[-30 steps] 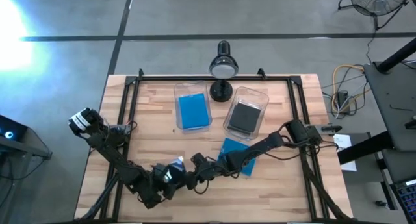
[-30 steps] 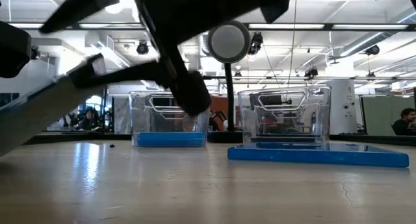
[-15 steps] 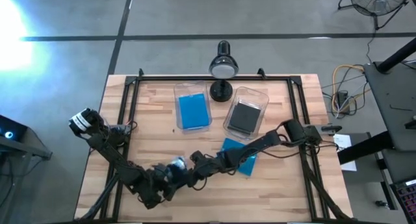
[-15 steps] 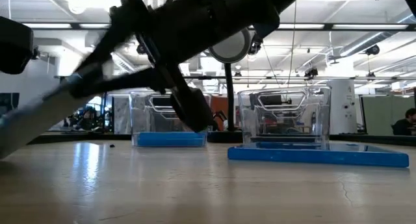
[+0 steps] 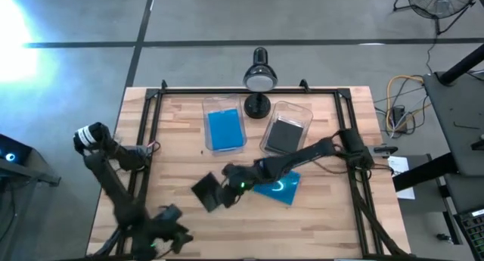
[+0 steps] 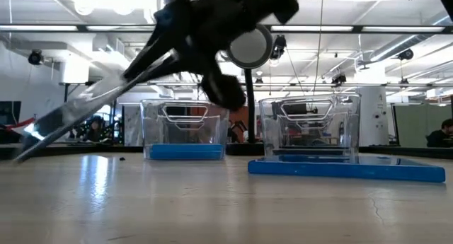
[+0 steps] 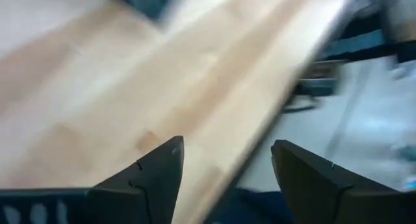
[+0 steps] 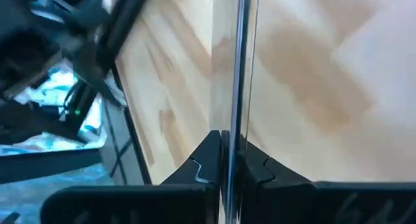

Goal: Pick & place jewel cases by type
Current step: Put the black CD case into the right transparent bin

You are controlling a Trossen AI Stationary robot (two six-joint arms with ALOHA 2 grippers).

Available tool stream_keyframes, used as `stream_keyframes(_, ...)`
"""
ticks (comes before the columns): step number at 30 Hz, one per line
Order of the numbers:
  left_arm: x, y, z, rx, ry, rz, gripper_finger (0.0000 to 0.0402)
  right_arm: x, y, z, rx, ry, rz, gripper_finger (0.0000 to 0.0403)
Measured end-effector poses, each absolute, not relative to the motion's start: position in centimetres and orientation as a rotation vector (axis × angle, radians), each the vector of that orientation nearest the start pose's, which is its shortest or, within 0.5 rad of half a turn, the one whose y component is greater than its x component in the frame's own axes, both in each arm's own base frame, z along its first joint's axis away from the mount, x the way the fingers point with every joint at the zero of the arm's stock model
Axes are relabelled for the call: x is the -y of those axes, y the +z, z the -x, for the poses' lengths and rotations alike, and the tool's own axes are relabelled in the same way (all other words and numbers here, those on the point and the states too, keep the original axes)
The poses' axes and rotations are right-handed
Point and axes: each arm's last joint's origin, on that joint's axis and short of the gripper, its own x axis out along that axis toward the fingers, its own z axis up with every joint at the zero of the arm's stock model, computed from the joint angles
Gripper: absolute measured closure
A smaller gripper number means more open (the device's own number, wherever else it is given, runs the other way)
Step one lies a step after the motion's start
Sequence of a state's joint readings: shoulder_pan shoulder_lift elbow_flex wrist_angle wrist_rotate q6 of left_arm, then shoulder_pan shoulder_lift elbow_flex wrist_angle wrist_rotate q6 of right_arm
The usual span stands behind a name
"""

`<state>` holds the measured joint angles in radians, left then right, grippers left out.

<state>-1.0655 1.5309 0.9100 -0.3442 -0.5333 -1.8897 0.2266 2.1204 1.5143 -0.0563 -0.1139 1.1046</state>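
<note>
At the lower left of the high view, the left gripper (image 5: 168,232) hangs at the table's (image 5: 174,147) front edge, its fingers (image 7: 159,169) spread wide around nothing. Near centre, the right gripper (image 5: 224,194) pinches a dark jewel case (image 5: 205,191) above the wood. Right of it lies a blue jewel case (image 5: 278,187). Higher up, the left bin (image 5: 224,125) holds blue cases, the right bin (image 5: 286,130) a dark one.

The left pincer (image 5: 172,232) has let go and pulled back to the table's (image 5: 325,215) front edge (fingers apart), leaving the dark case (image 5: 206,191) with the right pincer (image 5: 223,187).
</note>
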Motion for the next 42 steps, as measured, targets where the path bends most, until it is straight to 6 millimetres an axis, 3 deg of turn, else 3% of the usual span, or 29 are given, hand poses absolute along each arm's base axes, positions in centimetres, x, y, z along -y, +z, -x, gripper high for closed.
stream_keyframes(5,27.0,20.4,-12.0,-0.569,0.264,1.219,0.0188,-6.9,24.8,-43.8,-0.626,-0.154,-0.934,0.0393)
stream_keyframes(7,26.9,20.1,-11.6,-0.476,0.280,1.249,0.0188,-4.6,27.8,-42.4,-0.519,-0.291,-0.912,0.0391)
stream_keyframes(9,26.6,19.7,-11.7,-0.414,0.298,1.255,0.0188,-1.6,29.6,-41.5,-0.442,-0.386,-0.918,0.0391)
stream_keyframes(13,25.6,19.3,-12.9,-0.358,0.346,1.250,0.0188,4.4,28.6,-41.3,-0.483,-0.441,-1.003,0.0391)
stream_keyframes(16,25.1,19.3,-13.6,-0.342,0.370,1.243,0.0188,6.7,27.8,-41.0,-0.507,-0.509,-1.024,0.0390)
stream_keyframes(19,25.1,19.4,-13.9,-0.345,0.371,1.246,0.0188,6.7,28.7,-40.2,-0.531,-0.498,-0.981,0.0390)
stream_keyframes(21,25.1,19.4,-14.0,-0.348,0.365,1.234,0.0188,5.7,29.8,-38.4,-0.627,-0.502,-0.932,0.0392)
stream_keyframes(26,24.9,19.1,-14.0,-0.345,0.364,1.193,0.0188,3.4,33.2,-30.3,-0.928,-0.500,-0.778,0.0393)
stream_keyframes(29,24.6,19.0,-14.1,-0.339,0.381,1.168,0.0188,4.3,33.6,-25.7,-1.037,-0.417,-0.780,0.0393)
stream_keyframes(32,24.2,18.9,-14.3,-0.332,0.402,1.142,0.0188,5.6,33.4,-22.7,-1.028,-0.293,-0.846,0.0394)
stream_keyframes(36,23.9,18.8,-14.7,-0.322,0.422,1.143,0.0188,7.3,31.3,-21.2,-1.085,-0.247,-0.798,0.0394)
stream_keyframes(42,23.6,19.0,-15.4,-0.301,0.443,1.183,0.0188,10.1,27.7,-21.1,-1.206,-0.185,-0.724,0.0394)
